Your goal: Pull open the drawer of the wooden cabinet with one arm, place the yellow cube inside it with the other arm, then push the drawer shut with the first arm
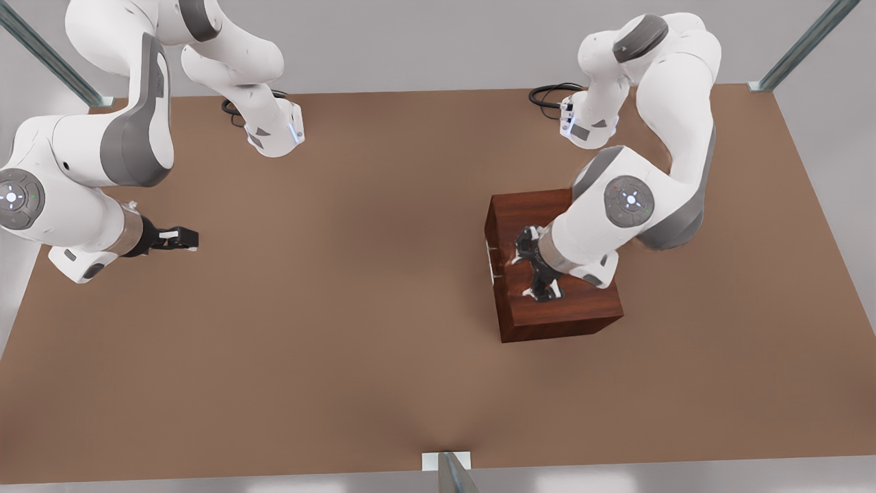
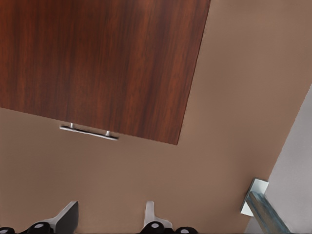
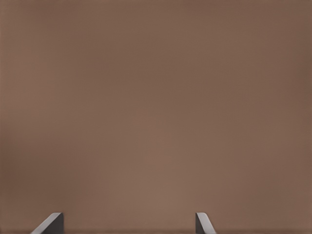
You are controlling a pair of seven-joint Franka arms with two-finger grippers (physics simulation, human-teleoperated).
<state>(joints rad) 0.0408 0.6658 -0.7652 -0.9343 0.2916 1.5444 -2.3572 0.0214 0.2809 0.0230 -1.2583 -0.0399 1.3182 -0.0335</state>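
on the brown table [image 1: 342, 329], our left gripper [image 1: 540, 270] hovered spread over the cabinet [image 1: 582, 311] near its handle [image 2: 88, 132]; our right gripper [image 1: 179, 238] waited, released, at middle left.

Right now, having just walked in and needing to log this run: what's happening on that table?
The left gripper hangs open over the boxy dark reddish-brown wooden cabinet, near the front face that carries the slim metal drawer handle, and it is not touching the handle. The drawer looks shut. The right gripper, open and empty, waits over the bare brown table at the front view's left, well away from the cabinet.
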